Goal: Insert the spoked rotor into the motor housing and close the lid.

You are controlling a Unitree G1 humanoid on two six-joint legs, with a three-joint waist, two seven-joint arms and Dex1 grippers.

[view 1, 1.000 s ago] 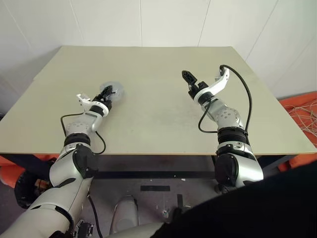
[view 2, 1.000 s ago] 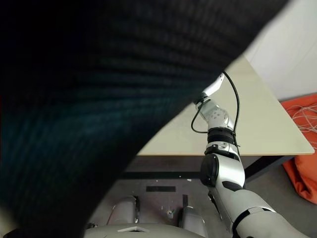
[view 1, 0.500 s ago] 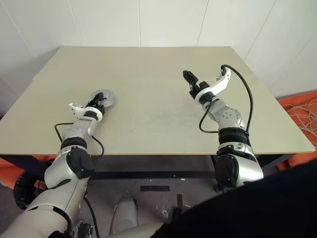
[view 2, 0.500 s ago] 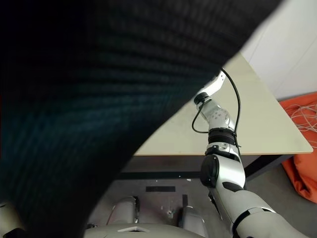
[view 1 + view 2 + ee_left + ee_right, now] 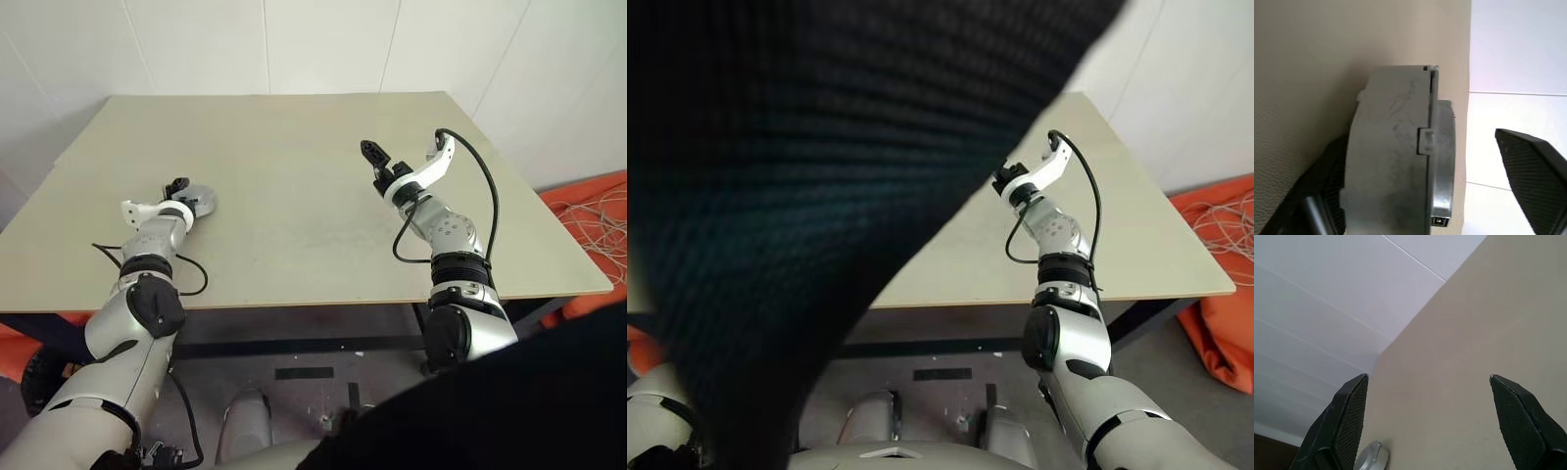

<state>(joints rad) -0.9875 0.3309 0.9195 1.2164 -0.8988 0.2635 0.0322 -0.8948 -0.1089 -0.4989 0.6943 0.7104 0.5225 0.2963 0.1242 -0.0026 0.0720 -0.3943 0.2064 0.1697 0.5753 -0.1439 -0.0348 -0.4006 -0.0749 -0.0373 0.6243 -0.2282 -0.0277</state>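
1. your left pincer [image 5: 1425,196] sits low over the left side of the desk [image 5: 294,176], and its fingers are spread apart, released.
2. in the left wrist view a round grey metal unit, the motor housing [image 5: 1400,152] with the lid [image 5: 1442,161] closed against it, stands between those fingers. one black finger [image 5: 1533,171] stands clear of the lid side with a gap between them. the other finger [image 5: 1322,191] lies close along the housing side, and you cannot tell whether it touches.
3. a seam runs around the unit where the lid meets the housing, with a small notch on it.
4. from the left eye view the same unit [image 5: 199,201] shows as a small silver round piece lying on the desk right at the tip of your left pincer [image 5: 177,186].
5. you cannot see the spoked rotor itself; the closed unit hides whatever is inside.
6. your right pincer [image 5: 1435,426] is held up above the desk, well apart from the unit, and its two black fingers stand wide, released, with nothing between them.
7. in the right wrist view the silver unit [image 5: 1373,456] shows far ahead of the right pincer, beside one finger's edge, on the bare desk.
8. in the left eye view the right pincer [image 5: 377,162] points forward over the middle-right of the desk, with a black cable [image 5: 485,196] looping along its arm.
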